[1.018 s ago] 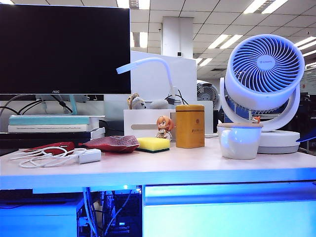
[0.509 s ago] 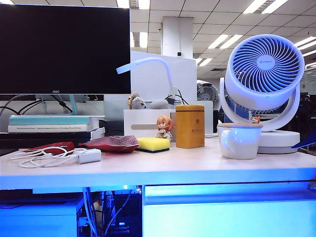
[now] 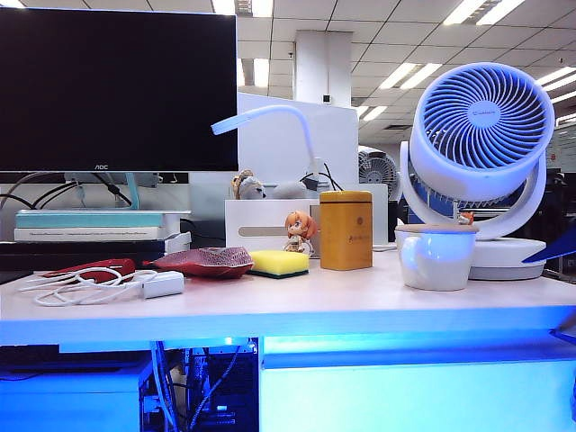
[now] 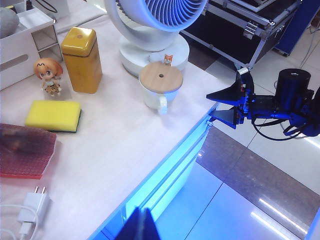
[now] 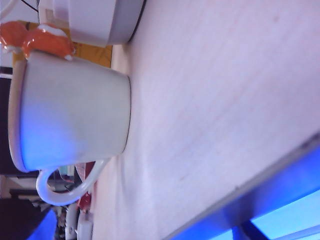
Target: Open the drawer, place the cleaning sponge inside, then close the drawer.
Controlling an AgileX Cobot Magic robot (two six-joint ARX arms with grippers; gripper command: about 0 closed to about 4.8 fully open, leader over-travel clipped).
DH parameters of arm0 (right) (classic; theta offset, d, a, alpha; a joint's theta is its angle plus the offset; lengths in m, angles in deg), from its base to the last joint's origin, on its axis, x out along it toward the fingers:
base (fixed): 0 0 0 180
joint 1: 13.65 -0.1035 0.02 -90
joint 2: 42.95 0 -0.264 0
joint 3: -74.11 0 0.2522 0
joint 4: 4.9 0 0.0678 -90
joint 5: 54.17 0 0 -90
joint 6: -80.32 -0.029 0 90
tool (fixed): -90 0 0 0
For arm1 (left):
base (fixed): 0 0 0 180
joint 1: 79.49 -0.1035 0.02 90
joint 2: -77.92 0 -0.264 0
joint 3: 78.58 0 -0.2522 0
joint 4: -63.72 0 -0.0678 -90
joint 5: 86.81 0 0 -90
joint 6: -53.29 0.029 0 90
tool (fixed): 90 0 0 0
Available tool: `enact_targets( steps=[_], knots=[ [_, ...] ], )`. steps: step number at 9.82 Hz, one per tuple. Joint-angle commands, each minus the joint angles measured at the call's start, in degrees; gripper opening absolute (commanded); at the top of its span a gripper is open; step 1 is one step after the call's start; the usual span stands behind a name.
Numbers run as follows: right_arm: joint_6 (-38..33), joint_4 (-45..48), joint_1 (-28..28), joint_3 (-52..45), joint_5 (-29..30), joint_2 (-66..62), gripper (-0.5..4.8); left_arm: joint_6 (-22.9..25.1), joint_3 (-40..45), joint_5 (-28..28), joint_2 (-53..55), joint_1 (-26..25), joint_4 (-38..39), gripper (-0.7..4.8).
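While the left pincer (image 4: 141, 223) sits closed, the right pincer (image 4: 226, 105) gapes near the desk's edge.

Sponge (image 4: 53, 115) yellow, green base — tin (image 4: 82, 60) mustard — mug (image 3: 436, 256) white.

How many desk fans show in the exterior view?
2. A large white fan stands on the desk's right, behind the lidded mug. A smaller fan sits in the background between the lamp panel and the large fan. Others may be hidden.
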Motion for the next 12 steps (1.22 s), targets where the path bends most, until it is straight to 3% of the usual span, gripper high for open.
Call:
enact_targets(
  steps=[1,8,12],
  knots=[
    [4.52,3.61,-0.11,0.94,2.91,0.42,4.79,0.22,-0.28,-0.2,-0.11,0.0,-0.35,-0.05],
    [4.92,6.95,0.11,-4.42,4.92,0.46,4.79,0.2,-0.28,-0.22,-0.11,0.0,-0.33,-0.05],
    [6.4,2.45,1.68,-4.48,2.36,0.33,4.79,0.2,-0.28,-0.22,-0.13,0.0,-0.28,-0.05]
  ],
)
